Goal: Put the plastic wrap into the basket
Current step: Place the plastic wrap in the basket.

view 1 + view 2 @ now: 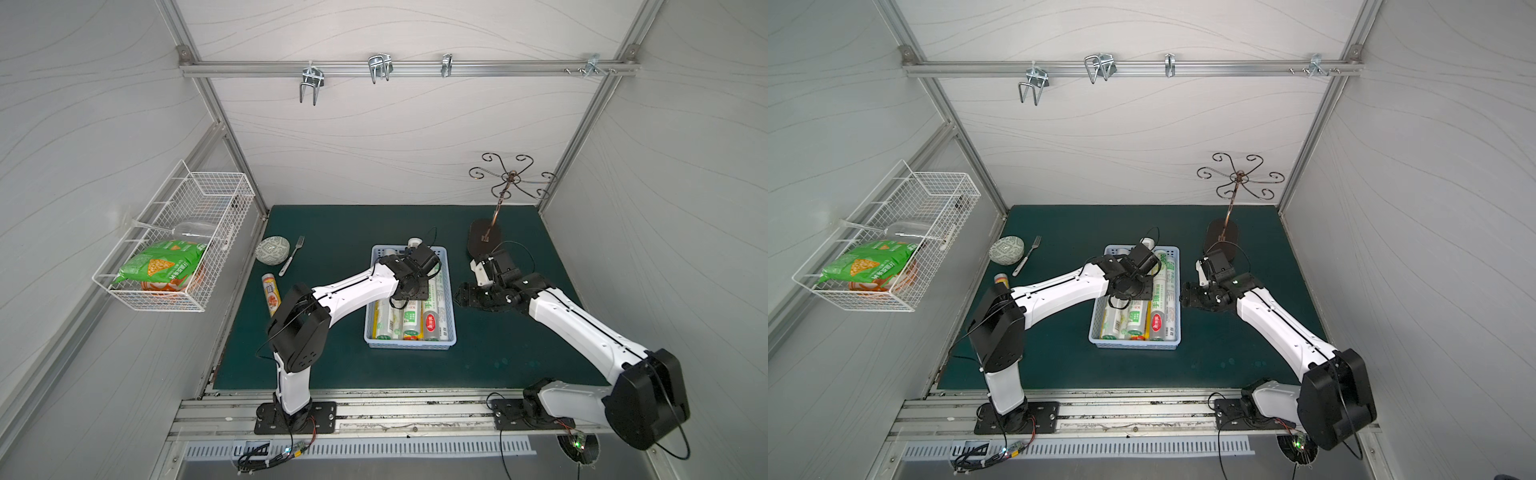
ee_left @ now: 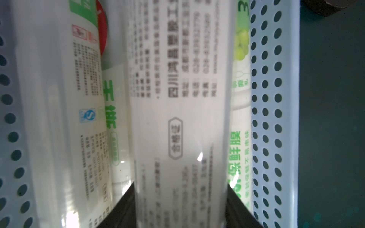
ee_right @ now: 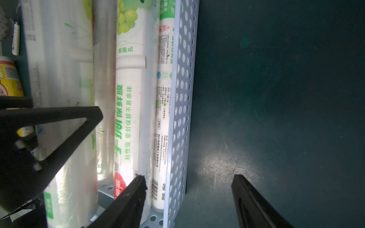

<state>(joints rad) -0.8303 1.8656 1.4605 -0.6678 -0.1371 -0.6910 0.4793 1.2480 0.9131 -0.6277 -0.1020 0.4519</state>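
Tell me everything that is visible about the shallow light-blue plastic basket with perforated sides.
The shallow rectangular light-blue plastic basket stands flat on the dark green mat, near its middle. Its walls carry rows of round holes. Several white-green wrap rolls lie lengthwise inside, side by side. The left gripper holds another white printed roll over them.

Left arm (image 1: 353, 291) stretched out from base, wrist bent down over middle of basket (image 1: 409, 344). Left gripper (image 2: 180, 197) sits above rolls in basket, fingers (image 2: 122, 213) snug on both sides of plastic wrap roll (image 2: 177, 118). Right arm (image 1: 582, 324) reaches forward, wrist low. Right gripper (image 3: 189, 177) is just beside basket's right wall, jaws apart, nothing between them.
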